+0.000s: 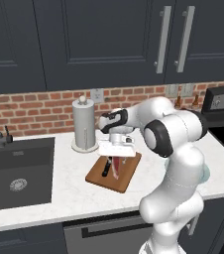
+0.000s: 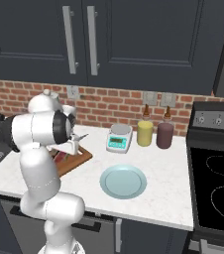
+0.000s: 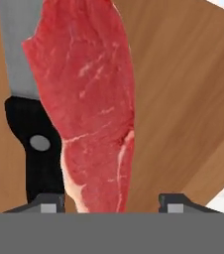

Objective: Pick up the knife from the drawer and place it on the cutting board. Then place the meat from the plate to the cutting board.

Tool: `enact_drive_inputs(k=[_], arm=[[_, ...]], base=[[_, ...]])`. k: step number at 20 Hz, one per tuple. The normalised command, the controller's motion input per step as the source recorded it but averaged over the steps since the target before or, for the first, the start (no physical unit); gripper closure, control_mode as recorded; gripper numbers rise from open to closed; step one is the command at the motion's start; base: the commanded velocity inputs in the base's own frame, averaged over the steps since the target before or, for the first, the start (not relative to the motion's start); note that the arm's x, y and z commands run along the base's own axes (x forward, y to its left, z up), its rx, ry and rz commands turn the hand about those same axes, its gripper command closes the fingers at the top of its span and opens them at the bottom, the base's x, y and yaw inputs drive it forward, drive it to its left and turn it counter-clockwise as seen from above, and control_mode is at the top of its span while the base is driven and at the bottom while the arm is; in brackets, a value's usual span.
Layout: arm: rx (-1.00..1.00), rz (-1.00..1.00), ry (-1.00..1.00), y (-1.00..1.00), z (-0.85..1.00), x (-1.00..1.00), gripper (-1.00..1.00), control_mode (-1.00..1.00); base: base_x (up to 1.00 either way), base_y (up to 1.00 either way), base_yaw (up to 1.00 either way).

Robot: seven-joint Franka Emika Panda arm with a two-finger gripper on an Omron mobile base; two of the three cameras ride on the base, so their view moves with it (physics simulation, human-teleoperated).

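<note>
You are looking at the gripper [image 3: 106, 202] hanging low over the cutting board [image 1: 126, 177], its jaws standing apart with one fingertip on each side of the meat [image 3: 89, 99] and a gap showing on either side, so nothing is clamped between them. The meat is lying flat on the cutting board, and in the hand view it is overlapping the knife [image 3: 27, 129], covering the edge of the silver blade and part of the black handle. The knife is resting on the cutting board too, touching the meat along its length. From the left base view you are seeing the knife's dark handle [image 1: 106, 167] just beside the red strip [image 1: 115, 168], both under the white hand. The cutting board is sitting on the pale counter [image 1: 69, 191], with the paper towel roll [image 1: 84, 124] just behind it and the sink [image 1: 17, 173] well off to one side. From the right base view, the plate [image 2: 123, 181] is lying bare, apart from the cutting board, with the small scale [image 2: 119, 138] behind the plate.
</note>
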Motion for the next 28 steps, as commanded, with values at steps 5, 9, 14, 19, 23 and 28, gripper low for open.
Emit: enact_drive_inputs(k=[5,9,14,19,23,28], arm=[[0.05,-0.02,-0.18,-0.34,0.53,-0.85,-1.0,-1.0],[0.15,-0.04,-0.5,-0.71,0.98,-1.0,-1.0,-1.0],[0.18,0.0,-0.69,-0.92,0.97,-1.0,-1.0,-1.0],[0.15,0.0,-0.7,-1.0,1.0,-1.0,-1.0,-1.0],[0.1,0.0,-0.69,-1.0,1.0,-1.0,-1.0,-1.0],[0.1,0.0,-0.69,-1.0,1.0,-1.0,-1.0,-1.0]], base=[[0.0,0.0,0.0],[0.0,0.0,0.0],[0.0,0.0,0.0],[0.0,0.0,0.0],[0.0,0.0,0.0],[0.0,0.0,0.0]])
